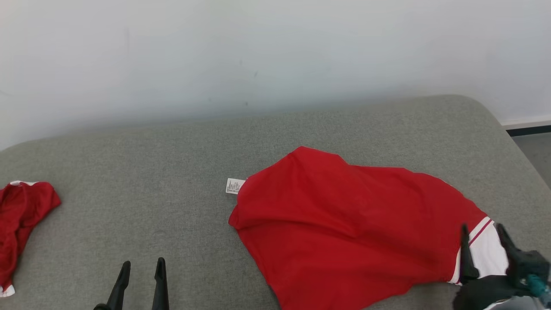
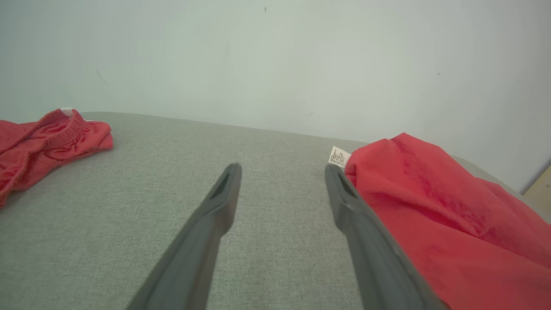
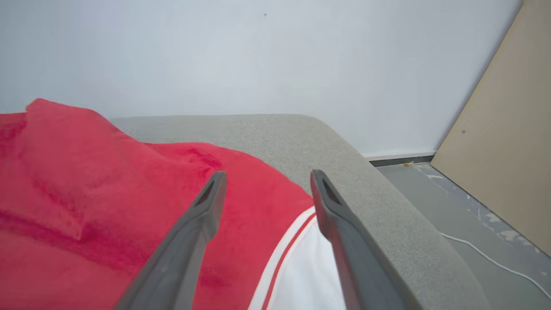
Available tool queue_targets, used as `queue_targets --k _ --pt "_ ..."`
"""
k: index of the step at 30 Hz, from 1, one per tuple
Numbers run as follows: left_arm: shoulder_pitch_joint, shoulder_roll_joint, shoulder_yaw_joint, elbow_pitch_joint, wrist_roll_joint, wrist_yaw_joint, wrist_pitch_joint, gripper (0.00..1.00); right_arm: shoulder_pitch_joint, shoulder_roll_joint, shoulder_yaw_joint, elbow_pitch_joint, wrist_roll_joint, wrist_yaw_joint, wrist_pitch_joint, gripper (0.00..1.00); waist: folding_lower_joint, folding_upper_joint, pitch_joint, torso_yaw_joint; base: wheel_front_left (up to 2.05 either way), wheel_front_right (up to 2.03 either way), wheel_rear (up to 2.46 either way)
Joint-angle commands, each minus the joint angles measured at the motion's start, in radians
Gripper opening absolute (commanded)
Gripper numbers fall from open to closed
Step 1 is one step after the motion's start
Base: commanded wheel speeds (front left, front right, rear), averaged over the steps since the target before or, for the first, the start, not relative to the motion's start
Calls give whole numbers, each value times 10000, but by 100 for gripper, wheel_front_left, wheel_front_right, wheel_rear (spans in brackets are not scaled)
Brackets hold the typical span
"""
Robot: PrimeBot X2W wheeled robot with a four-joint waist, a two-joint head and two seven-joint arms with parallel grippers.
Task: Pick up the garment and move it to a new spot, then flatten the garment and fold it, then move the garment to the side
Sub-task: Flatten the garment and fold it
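The garment lies rumpled on the grey pad, right of centre, with a white label at its far left edge and a white band at its right end. A second red piece sits at the pad's far left, well apart.

The right gripper is at the band, fingers spread wide and gripping nothing. In the right wrist view the fingers straddle the seam where red meets white. Whether the tips touch the cloth I cannot tell. The left gripper hovers over bare pad to the left of the garment, fingers moderately apart and empty.

The task looks barely begun: the garment is neither lifted nor flat.

Risks from here:
- A pinch at the band alone may catch only the top layer, so the cloth could slip out or bunch further on the lift.
- The band lies near the pad's right edge, with the floor below, so a drag to the right could pull the garment off.
- With the left gripper away from the cloth, a one-sided lift would let the far end trail and twist, making flattening harder.
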Motion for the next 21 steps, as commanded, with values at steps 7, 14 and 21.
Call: queue_targets --k 7,14,21 --pt "231 0 -58 -4 -87 168 -9 100 614 0 2013 -1188 172 4 -885 100 1 0 -331 115 0 0 0" --pt "486 1 69 -101 -90 331 -9 100 1086 1 2689 -1468 539 4 -1080 100 1 0 -580 227 0 0 0" --pt "732 1 162 -198 -128 426 -9 100 1273 0 2790 -1512 706 4 -900 100 1 0 -749 219 0 0 0"
